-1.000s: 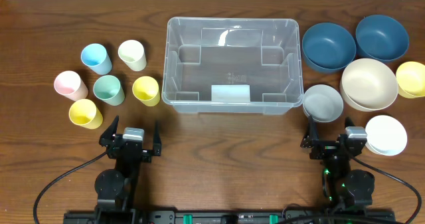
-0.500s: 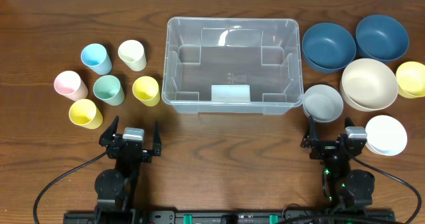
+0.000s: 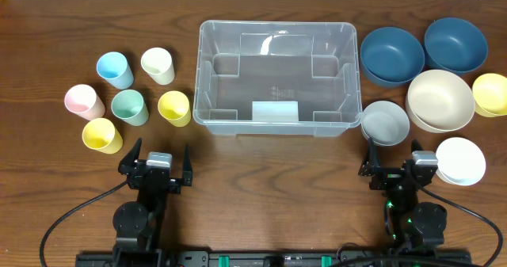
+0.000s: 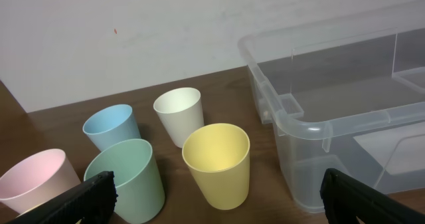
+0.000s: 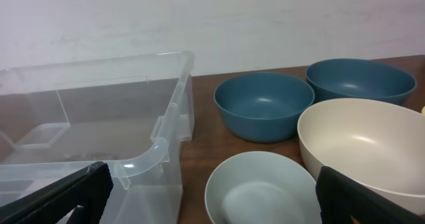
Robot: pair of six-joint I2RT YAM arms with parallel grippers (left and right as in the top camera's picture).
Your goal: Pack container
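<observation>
- The container (image 3: 275, 129) is sitting empty at 12 o'clock on the table (image 3: 261, 196), with its long side facing the arms. Nothing is packed yet.
- The left gripper (image 3: 161, 152) is resting at 7 o'clock with its fingers spread wide, holding nothing. The right gripper (image 3: 394, 152) is resting at 5 o'clock, likewise spread and empty.
- The yellow cup (image 3: 174, 108) is standing upright just beside the container's left wall, at about 12 o'clock from the left gripper. The green cup (image 3: 129, 107) is standing at its 9 o'clock.
- The grey bowl (image 3: 385, 123) is lying at 12 o'clock from the right gripper, close against the container's near right corner. I cannot tell whether they are touching. The cream bowl (image 3: 440, 99) is sitting just beside it at 2 o'clock.
- The step in hand is looking like picking a first item, and these two are sitting closest to their grippers.
- For the cup, pinching one wall over the rim from 6 o'clock is probably working best, as it is keeping the fingers off the green cup.
- For the bowl, gripping its rim at 6 o'clock is keeping the fingers away from the container and the cream bowl.
- Either item is needing to be lifted above the container's rim before crossing, and lowered rather than dropped.
</observation>
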